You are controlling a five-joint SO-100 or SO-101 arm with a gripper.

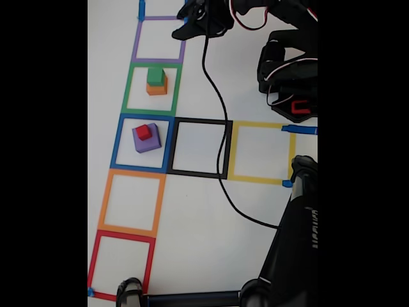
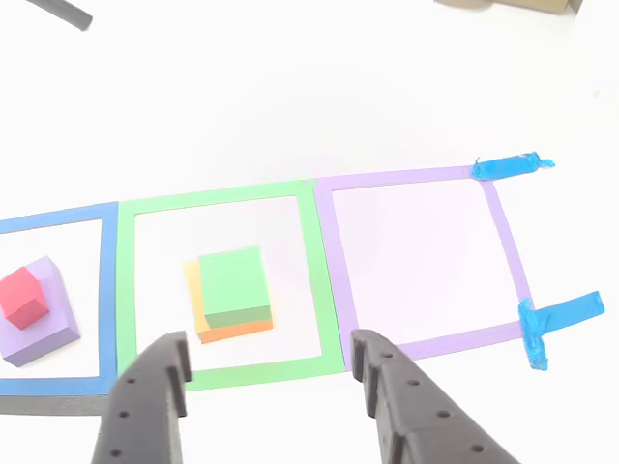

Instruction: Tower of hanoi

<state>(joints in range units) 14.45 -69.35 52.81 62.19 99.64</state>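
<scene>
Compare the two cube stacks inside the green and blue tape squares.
The green cube tops the orange cube, nearly covering it; the red cube tops the purple cube, leaving wide margins. The first stack sits before the open claw; the second off left. Both are two-high.

Red cube (image 2: 24, 295) on purple cube (image 2: 53, 319); green cube (image 2: 232, 282) on orange cube (image 2: 232, 332). Tape outlines purple, green, blue, orange, red, black, yellow. Worktop (image 2: 290, 97) white. Claw (image 2: 269, 360) dark grey.
</scene>
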